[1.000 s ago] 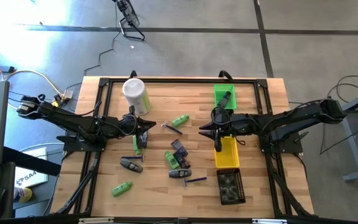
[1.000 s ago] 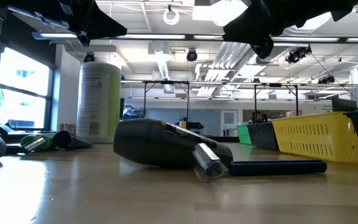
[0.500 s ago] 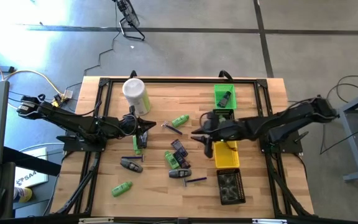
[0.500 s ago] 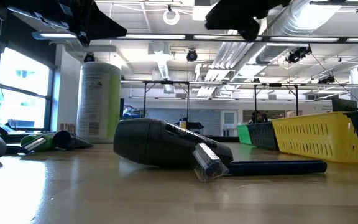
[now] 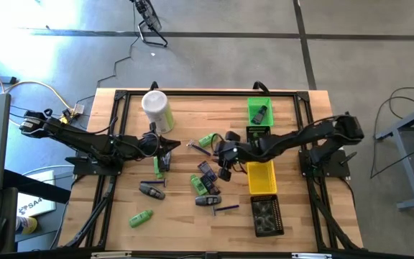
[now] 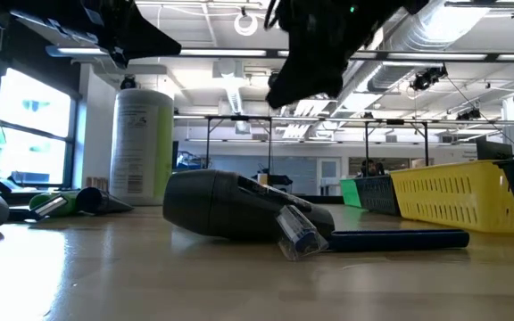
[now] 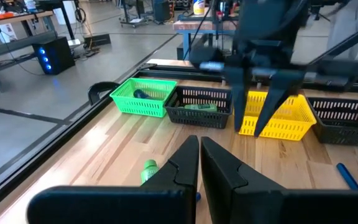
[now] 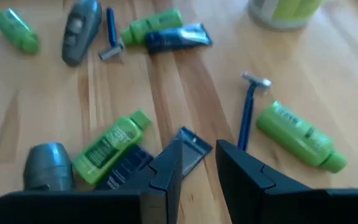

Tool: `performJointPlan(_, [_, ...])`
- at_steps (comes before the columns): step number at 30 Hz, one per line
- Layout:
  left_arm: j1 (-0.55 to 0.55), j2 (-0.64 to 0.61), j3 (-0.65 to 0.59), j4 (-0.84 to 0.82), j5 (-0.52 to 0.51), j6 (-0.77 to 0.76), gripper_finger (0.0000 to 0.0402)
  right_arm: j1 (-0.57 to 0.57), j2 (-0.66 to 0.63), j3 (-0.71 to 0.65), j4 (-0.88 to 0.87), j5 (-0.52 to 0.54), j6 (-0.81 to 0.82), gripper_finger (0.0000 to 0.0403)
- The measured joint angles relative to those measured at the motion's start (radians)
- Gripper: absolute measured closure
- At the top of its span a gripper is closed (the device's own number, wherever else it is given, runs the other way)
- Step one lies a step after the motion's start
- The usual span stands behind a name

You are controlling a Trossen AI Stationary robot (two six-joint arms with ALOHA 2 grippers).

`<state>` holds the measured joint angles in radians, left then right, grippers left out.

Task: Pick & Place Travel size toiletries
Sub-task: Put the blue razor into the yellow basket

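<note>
The travel size toiletries lie scattered on the wooden table: green mini bottles (image 5: 208,139) (image 5: 141,217) (image 8: 109,146), dark tubes (image 5: 207,173), blue razors (image 8: 248,109) and grey items (image 5: 149,190). My right gripper (image 5: 221,157) hangs over the middle cluster, fingers a little apart with nothing between them (image 8: 197,163); a dark tube (image 8: 190,148) lies below its tips. My left gripper (image 5: 165,147) waits at the table's left, shut and empty (image 7: 199,163), above a green bottle (image 5: 159,165).
A pale-green canister (image 5: 157,109) with a white lid stands at the far left. Along the right side stand a green bin (image 5: 259,111), a yellow bin (image 5: 261,178) and two black bins (image 5: 267,216). Black frame rails border the table.
My right gripper has gone from above the yellow bin toward the table's left, reaching over the middle cluster of toiletries. It has tipped its fingers further downward and sunk a little. Its fingers have kept the same gap.
</note>
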<state>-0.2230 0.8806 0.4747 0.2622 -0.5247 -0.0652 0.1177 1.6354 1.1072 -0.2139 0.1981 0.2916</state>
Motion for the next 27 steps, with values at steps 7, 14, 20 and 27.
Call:
performJointPlan(7, [0.0,0.0,0.0,-0.004,0.0,-0.015,0.039,-0.032,0.076,0.0,0.05,-0.015,-0.011,0.0312])
performJointPlan(14, [0.0,0.0,0.0,-0.004,0.0,-0.015,0.039,-0.039,0.168,0.0,0.152,-0.016,-0.032,0.0307])
performJointPlan(20, [0.0,0.0,0.0,-0.009,0.0,-0.015,0.039,-0.042,0.214,0.0,0.16,0.014,-0.031,0.0246])
performJointPlan(27, [0.0,0.0,0.0,-0.011,0.0,-0.015,0.039,-0.043,0.237,0.0,0.192,0.076,-0.024,0.0167])
